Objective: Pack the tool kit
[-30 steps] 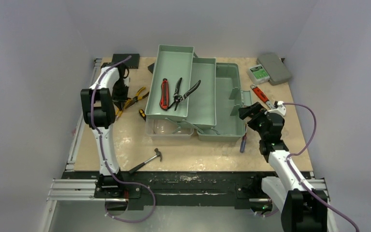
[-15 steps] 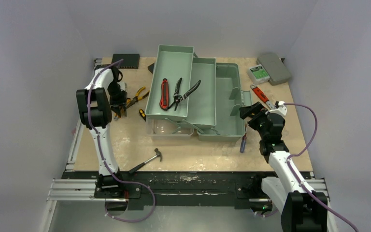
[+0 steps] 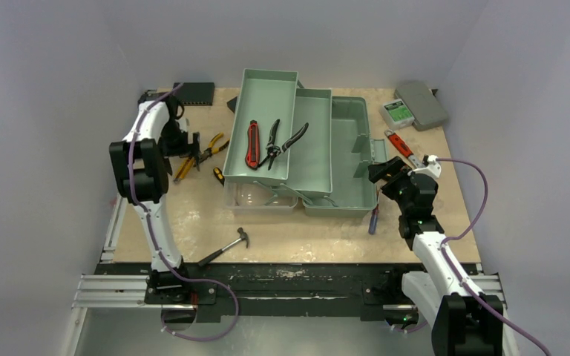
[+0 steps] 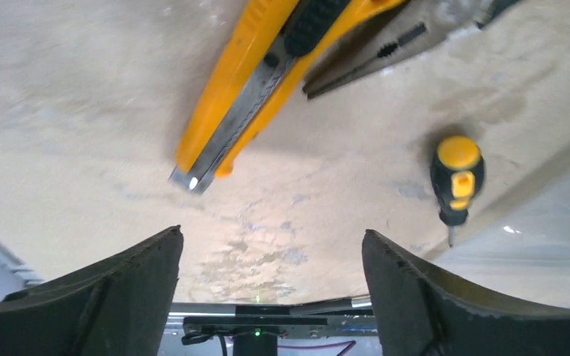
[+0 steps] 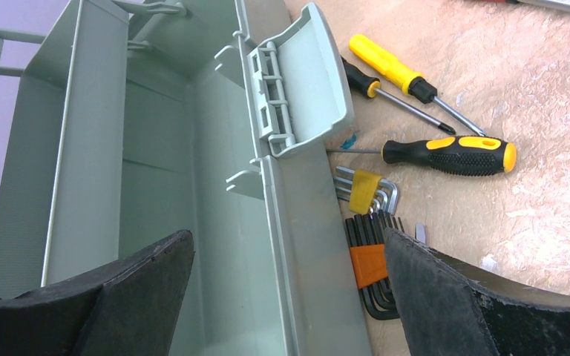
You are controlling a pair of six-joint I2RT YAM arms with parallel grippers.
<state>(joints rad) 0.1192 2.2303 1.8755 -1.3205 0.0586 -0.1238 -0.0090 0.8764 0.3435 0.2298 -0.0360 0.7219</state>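
With the left claw spread wide and empty, the yellow knife just ahead of it should be straddled squarely across the handle before closing, the toolbox lying off to its right, where the right claw is also held open.

A rough, mottled table of pale pressed wood carries, toward twelve o'clock, a toolbox of smooth, matt sage-green plastic. At the board's ten o'clock, the utility knife shows a glossy yellow plastic shell, a ribbed black grip and a bare grey metal blade carrier, beside dull steel pliers and a stubby screwdriver in yellow and black plastic. At the toolbox's three o'clock, dark metal hex keys sit in an orange plastic clip, near a long screwdriver with a black-and-yellow handle and metal shaft.
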